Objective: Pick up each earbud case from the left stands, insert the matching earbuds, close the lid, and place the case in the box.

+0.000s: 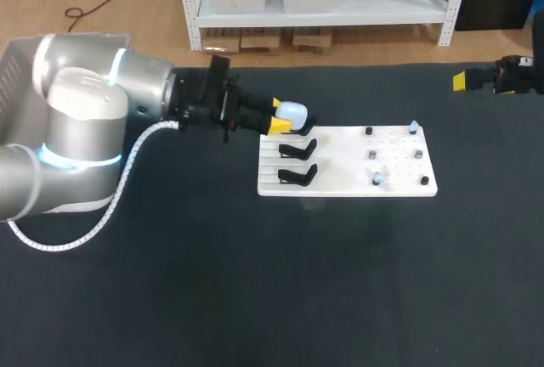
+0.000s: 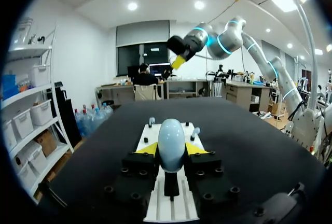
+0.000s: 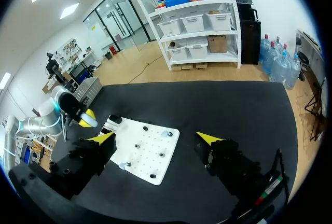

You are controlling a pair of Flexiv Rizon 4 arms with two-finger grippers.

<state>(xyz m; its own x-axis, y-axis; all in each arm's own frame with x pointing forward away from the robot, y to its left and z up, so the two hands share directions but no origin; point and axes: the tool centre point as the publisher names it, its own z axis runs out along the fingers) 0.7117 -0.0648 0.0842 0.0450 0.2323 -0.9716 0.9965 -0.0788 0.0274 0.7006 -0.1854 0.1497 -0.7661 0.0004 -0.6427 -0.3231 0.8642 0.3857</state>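
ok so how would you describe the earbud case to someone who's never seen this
On the black table lies a white board with black stands along its left end. The earbud case is at the far end of that row, in the yellow-tipped left gripper. It is the only pale, egg-shaped thing there; the other stands are bare.

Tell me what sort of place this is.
Probably a robotics test bench: a black table, a white board with stands and pegs, and my left gripper shut on an earbud case.
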